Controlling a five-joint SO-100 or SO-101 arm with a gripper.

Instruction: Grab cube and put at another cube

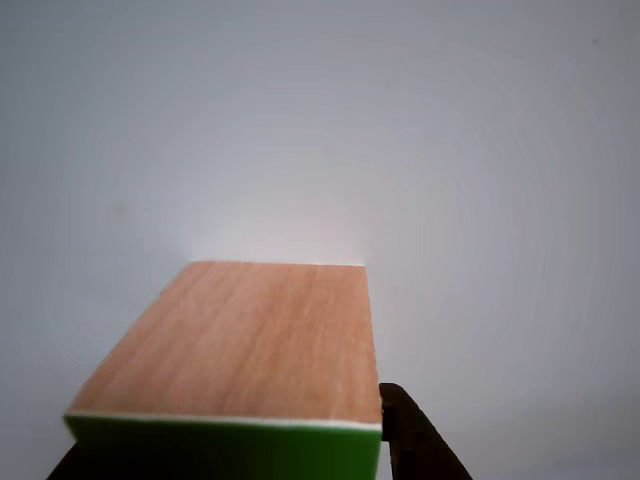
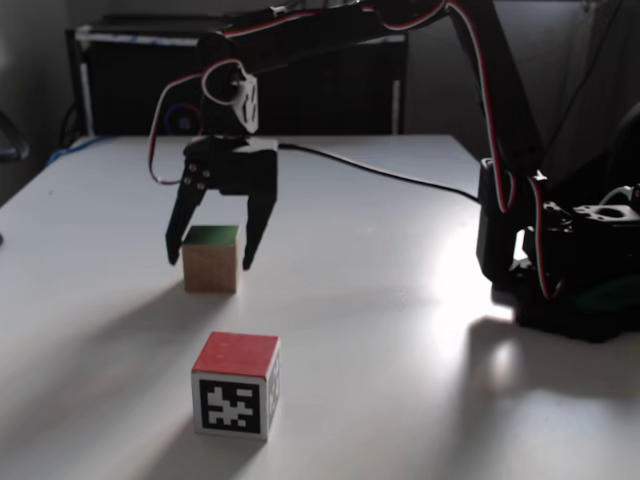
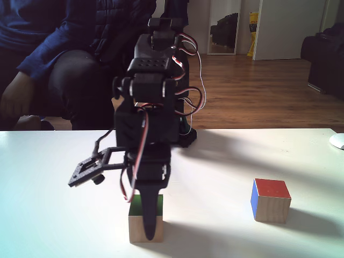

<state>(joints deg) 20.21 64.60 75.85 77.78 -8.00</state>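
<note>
The wooden cube (image 2: 211,259) is seen resting on the white worktop (image 2: 380,300), straddled by the open tool (image 2: 212,263). The red-topped cube (image 2: 237,384) is set well apart.

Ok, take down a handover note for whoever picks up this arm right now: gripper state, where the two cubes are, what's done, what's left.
Gripper: open, fingers straddling the wooden green-topped cube, not closed on it.
Wooden cube: sitting on the white table, not lifted. In the other view its wooden face lies between the fingers.
Blue-and-red cube: apart on the table, untouched, red face up.
Done: approach and alignment.
Left: close, lift, carry over, set it at the blue-and-red cube.
</note>
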